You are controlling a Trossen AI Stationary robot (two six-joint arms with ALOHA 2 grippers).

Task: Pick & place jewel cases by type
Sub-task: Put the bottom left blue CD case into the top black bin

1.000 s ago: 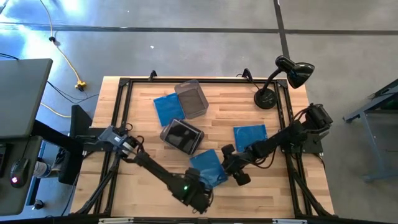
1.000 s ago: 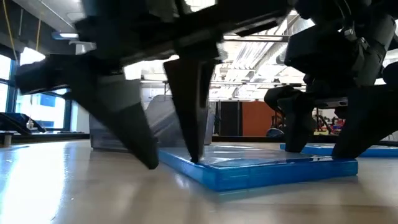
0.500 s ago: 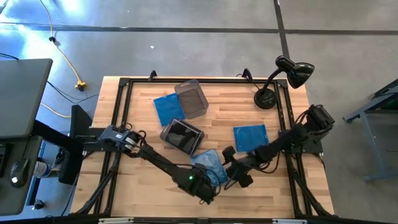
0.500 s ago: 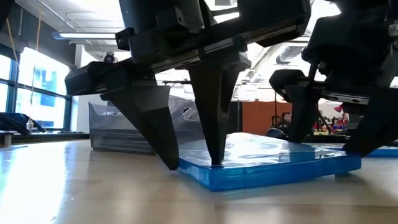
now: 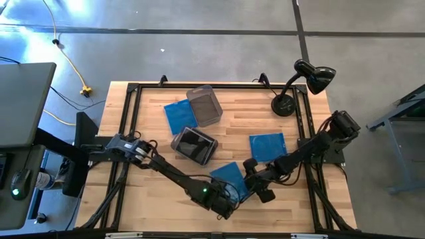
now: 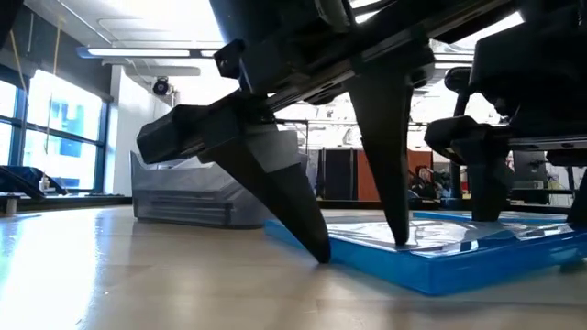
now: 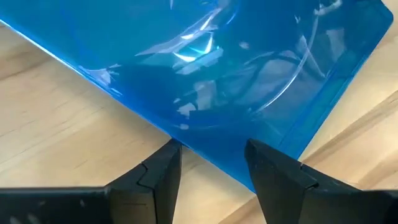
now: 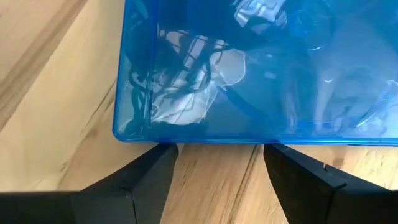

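1. Thin translucent blue plastic jewel case (image 5: 229, 178) lies flat on the table's near-centre.
2. Left gripper (image 5: 228, 204), at its 6 o'clock edge, jaws spread, empty.
3. Right gripper (image 5: 255, 186), at its 3 o'clock edge, jaws wide, nothing held.

Your overhead picture is evenly lit and sharp, with only soft shadows under the arms on the wooden table (image 5: 153, 109). In your low view, ceiling strip lights (image 6: 138, 52) and the window (image 6: 55, 137) backlight the near arms into blurred silhouettes. Both wrist views show white glare on the blue jewel case (image 7: 236, 81).
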